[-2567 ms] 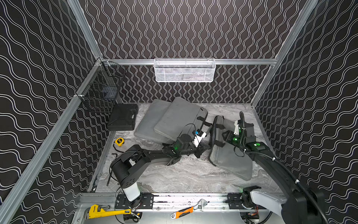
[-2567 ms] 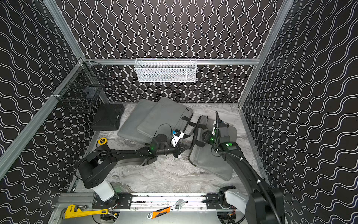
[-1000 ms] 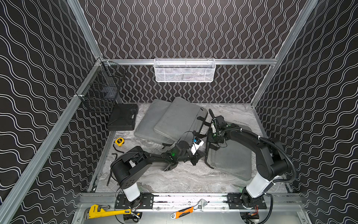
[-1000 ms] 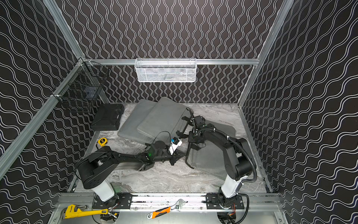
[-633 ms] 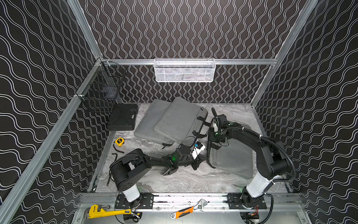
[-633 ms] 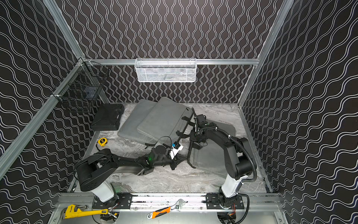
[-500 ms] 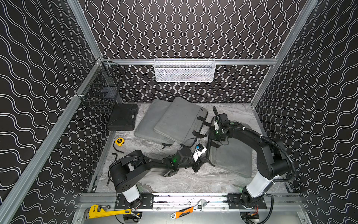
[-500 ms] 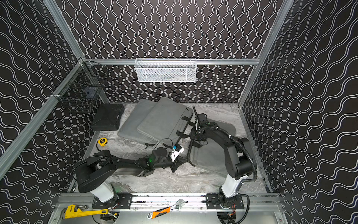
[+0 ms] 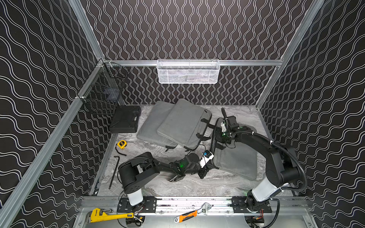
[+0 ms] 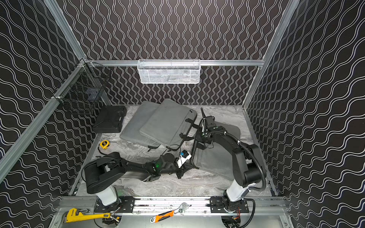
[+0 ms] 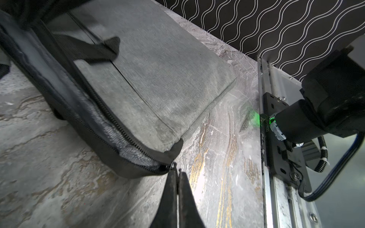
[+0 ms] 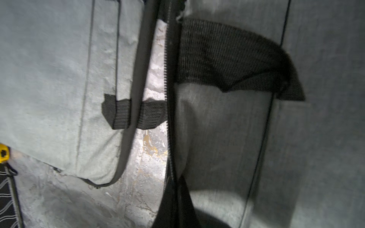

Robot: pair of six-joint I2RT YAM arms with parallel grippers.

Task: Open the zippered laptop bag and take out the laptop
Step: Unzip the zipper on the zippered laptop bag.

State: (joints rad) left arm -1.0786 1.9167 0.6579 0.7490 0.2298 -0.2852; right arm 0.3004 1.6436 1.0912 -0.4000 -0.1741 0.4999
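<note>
Pinching the small metal zipper pull [image 11: 173,165] at the near corner of the grey fabric laptop bag [image 9: 237,160] on the marbled tabletop [image 9: 177,187], your left gripper [image 11: 177,174] is clamped shut. Draw the pull in line with the teeth. Farther back, your right gripper [image 12: 175,182] is closed on the bag's black zipper edge [image 12: 171,98]; hold it taut. No laptop shows.

- My left arm [image 9: 164,167] stretches low toward the middle, with the left gripper [image 11: 178,173] pinched shut.
- My right arm [image 9: 254,138] folds inward, elbow raised, with the right gripper [image 12: 176,182] clamped tight.
</note>
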